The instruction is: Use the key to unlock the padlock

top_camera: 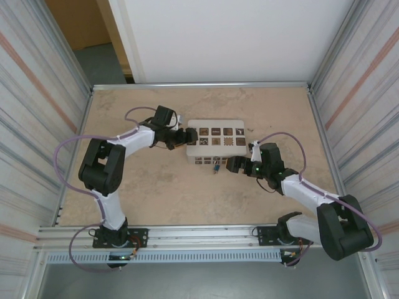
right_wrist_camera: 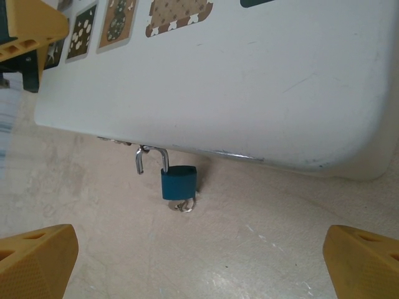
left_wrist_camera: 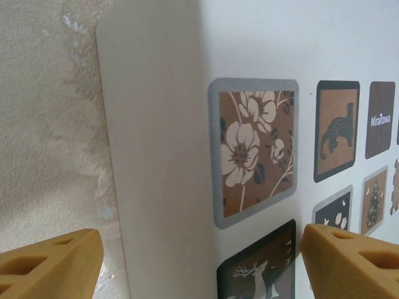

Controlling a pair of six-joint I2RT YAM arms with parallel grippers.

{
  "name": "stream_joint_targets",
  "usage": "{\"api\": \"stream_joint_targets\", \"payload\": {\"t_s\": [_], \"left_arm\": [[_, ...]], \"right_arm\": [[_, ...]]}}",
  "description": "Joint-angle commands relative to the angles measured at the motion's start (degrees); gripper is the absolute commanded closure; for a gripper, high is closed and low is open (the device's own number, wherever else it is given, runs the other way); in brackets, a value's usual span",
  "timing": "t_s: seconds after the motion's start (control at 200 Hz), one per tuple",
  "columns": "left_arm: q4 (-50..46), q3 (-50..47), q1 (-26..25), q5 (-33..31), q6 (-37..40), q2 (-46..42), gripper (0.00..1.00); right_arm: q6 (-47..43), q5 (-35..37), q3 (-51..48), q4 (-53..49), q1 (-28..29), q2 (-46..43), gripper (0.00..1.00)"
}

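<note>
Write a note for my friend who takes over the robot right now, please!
Left tool: open, straddling the white box's left end.
Right tool: open, empty, facing the blue padlock.
The padlock is hooked at the box's front edge; what looks like the key sits under it.
Done: the shackle looks sprung, one leg free.
Left: check it is truly unlocked, then unhook it.

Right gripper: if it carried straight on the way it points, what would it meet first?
Most likely the padlock, hanging at the box's near edge, about centred ahead of the open right gripper. Depth is unclear, so the table under it could come first.
</note>
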Motion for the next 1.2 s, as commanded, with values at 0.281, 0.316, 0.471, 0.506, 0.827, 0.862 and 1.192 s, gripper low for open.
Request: {"api": "stream_joint_targets", "payload": {"t_s": [0.281, 0.316, 0.471, 0.506, 0.827, 0.862, 1.192], "left_arm": [[-1.8, -7.2, 0.2, -1.7, 0.8, -2.1, 0.18], [-1.7, -8.1, 0.2, -2.1, 0.6, -2.6, 0.18], [-0.7, -12.6, 0.1, -2.8, -0.3, -4.8, 0.18], [-0.4, -13.4, 0.1, -2.8, -0.6, -5.1, 0.18], [1.4, -18.1, -0.5, -3.1, -2.3, -7.5, 0.19], [1.4, -18.4, -0.5, -3.1, -2.5, -7.8, 0.19], [1.7, -17.9, -1.4, -3.9, -3.2, -7.9, 0.19]], "right_arm": [[-2.6, -3.5, 5.0, 0.9, -2.4, 4.3, 0.01], [-2.8, -3.9, 5.4, 1.2, -2.6, 4.9, 0.01], [-3.4, -5.9, 7.4, 2.8, -3.4, 8.3, 0.01], [-3.7, -6.1, 8.0, 2.8, -3.5, 9.1, 0.01], [-6.3, -8.1, 12.6, 6.3, -4.6, 16.1, 0.01], [-6.6, -8.1, 13.3, 6.6, -4.7, 16.9, 0.01], [-7.9, -9.6, 16.9, 12.7, -5.8, 23.6, 0.01]]}}
